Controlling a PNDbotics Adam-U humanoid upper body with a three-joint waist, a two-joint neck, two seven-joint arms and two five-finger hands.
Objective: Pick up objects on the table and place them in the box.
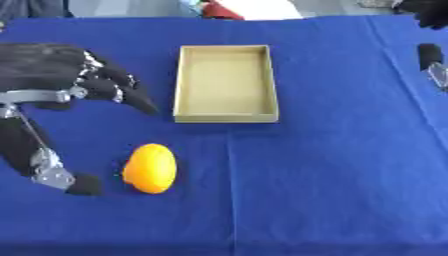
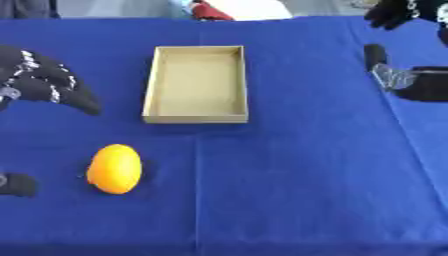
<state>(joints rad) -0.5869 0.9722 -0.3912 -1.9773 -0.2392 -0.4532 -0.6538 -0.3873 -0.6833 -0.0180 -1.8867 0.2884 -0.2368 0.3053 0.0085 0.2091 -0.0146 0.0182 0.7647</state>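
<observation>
An orange-yellow oval fruit (image 1: 150, 168) lies on the blue tablecloth, near the front left. My left hand (image 1: 61, 80) hovers just left of it and above, open, with its fingers spread toward the box and its thumb (image 1: 80, 184) low beside the fruit, not touching. The shallow cardboard box (image 1: 226, 117) stands upright in the middle of the table with nothing inside. My right hand (image 2: 411, 77) shows at the right edge, level with the box; only part of it is visible.
The blue cloth (image 1: 332, 175) covers the whole table. Red and white items (image 1: 236, 9) lie beyond the far edge.
</observation>
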